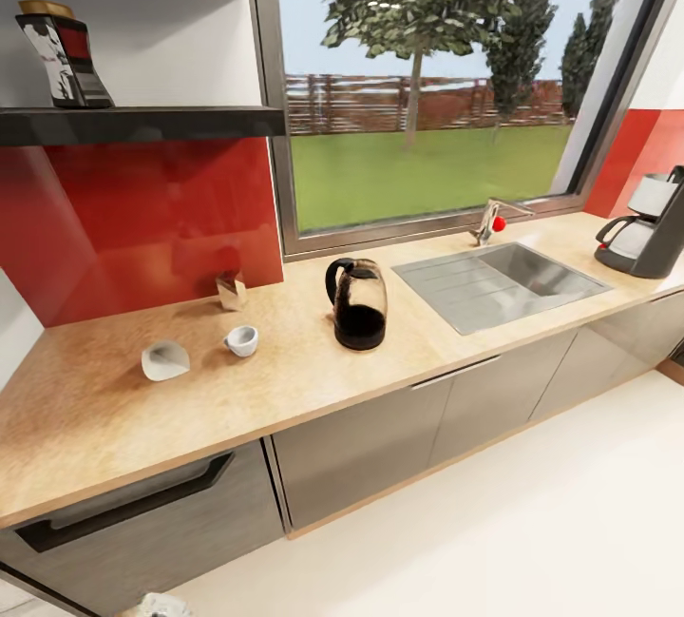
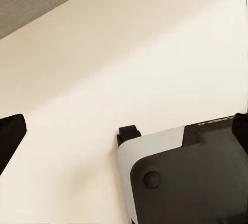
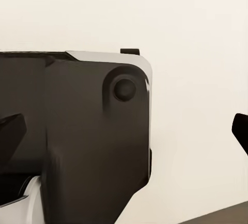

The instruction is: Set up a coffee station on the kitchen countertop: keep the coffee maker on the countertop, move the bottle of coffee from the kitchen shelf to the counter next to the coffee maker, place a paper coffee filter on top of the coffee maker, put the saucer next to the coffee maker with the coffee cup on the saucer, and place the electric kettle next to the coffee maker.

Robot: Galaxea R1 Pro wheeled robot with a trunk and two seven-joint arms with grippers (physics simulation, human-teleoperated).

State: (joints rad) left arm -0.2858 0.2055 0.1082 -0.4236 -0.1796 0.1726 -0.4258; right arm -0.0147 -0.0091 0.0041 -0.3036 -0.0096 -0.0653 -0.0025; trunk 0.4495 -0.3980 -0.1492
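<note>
1. Countertop: long, tan; sink set in it.
2. Coffee maker: beyond the sink, at countertop's far end.
3. Electric kettle: just beside the sink.
4. Bottle of coffee: on shelf above countertop.
5. Saucer, coffee cup: apart, past the kettle from the sink.
6. Left gripper, right gripper: fingers spread wide, nothing held.

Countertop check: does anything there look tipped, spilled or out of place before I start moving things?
Nothing spilled. The coffee cup sits upright on the countertop, off the saucer. The electric kettle stands upright, far from the coffee maker.
</note>
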